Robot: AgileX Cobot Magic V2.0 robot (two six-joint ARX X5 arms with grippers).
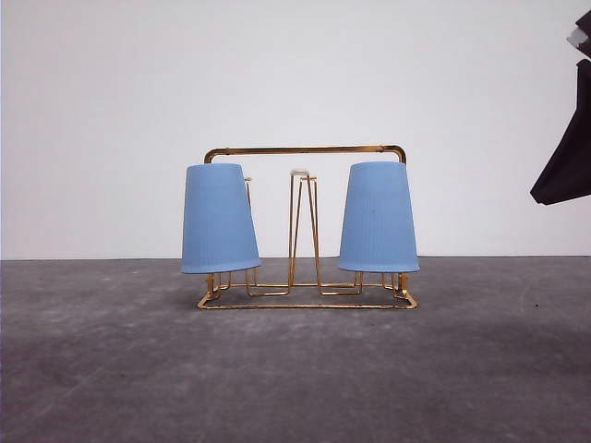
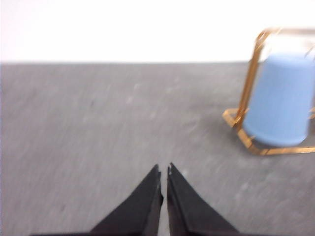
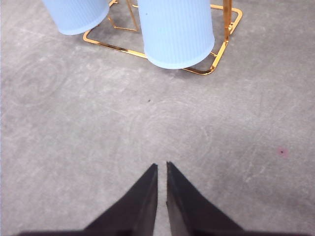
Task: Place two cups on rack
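Rack: the thin gold wire rack point(image 1: 305, 149) with the arched frame is sitting mid-counter, and its middle hairpin prong with the white tip point(image 1: 300, 173) is standing bare.

Left cup: the light blue ribbed plastic cup on the left point(image 1: 218, 220) is hanging upside down on its prong, leaning outward a bit, rim hovering just above the base wire.

Right cup: the matching light blue cup on the right point(image 1: 378, 218) is sitting inverted and straighter, also clear of the counter point(image 1: 295, 369).

Left gripper: you're holding the left gripper point(image 2: 164, 169) low over bare grey surface, black fingers pressed together with only a hairline between them, pinching nothing, well apart from the rack.

Right gripper: the right gripper point(image 3: 162, 166) is looking the same, tips nearly touching, empty, pointing toward the rack from near by.

Progress: looks like both cups are on, so you're basically wrapping up.

What could go wrong: I'd say the tilted left cup is the risk. If you're swinging an arm close, a bump to that light wire frame could be tipping it off.

In the way: nothing much, just a dark arm part point(image 1: 565, 157) poking in at the right edge of the front view.
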